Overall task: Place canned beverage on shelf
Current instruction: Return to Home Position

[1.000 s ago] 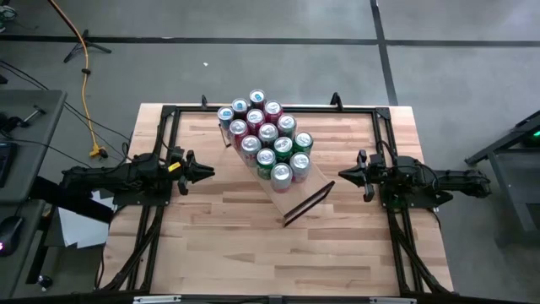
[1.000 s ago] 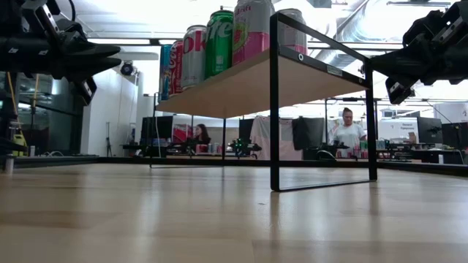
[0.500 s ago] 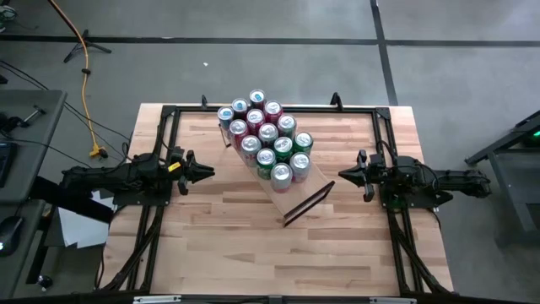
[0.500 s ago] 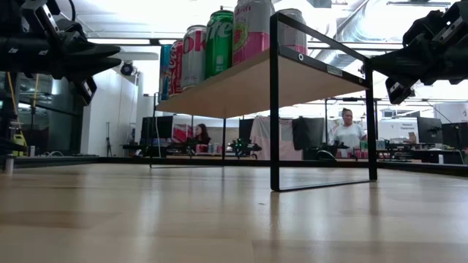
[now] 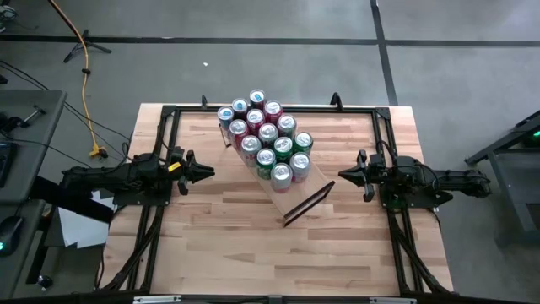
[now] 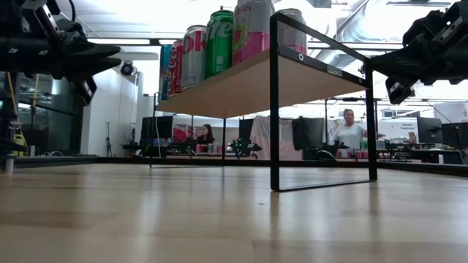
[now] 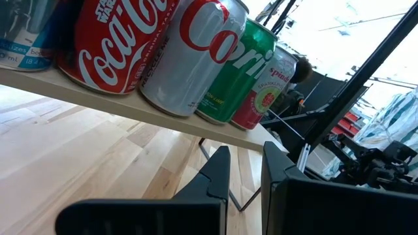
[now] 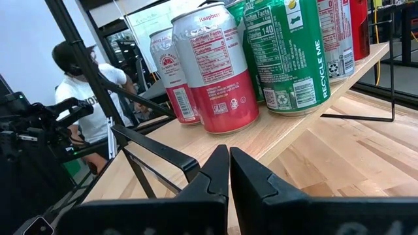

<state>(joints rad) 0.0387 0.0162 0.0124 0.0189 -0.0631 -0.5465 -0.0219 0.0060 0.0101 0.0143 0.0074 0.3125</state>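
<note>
Several beverage cans (image 5: 267,145) stand upright on their bases, in close rows, on the shelf (image 5: 293,191), a pale plank on a thin black frame set slantwise on the table's far middle. In the low view the cans (image 6: 219,44) fill the plank (image 6: 248,84) except its near right end. My left gripper (image 5: 211,172) hovers level to the shelf's left, shut and holding nothing; its wrist view shows the cans (image 7: 189,52) just ahead of it (image 7: 245,171). My right gripper (image 5: 341,176) hovers level to the shelf's right, shut and holding nothing (image 8: 229,171), with cans (image 8: 222,72) ahead.
A black tube frame (image 5: 169,110) runs along the tabletop's edges. Bare striped wood (image 5: 253,245) lies between the shelf and the near edge. The shelf's black end loop (image 6: 322,102) stands on the table. People (image 6: 349,131) are in the room behind.
</note>
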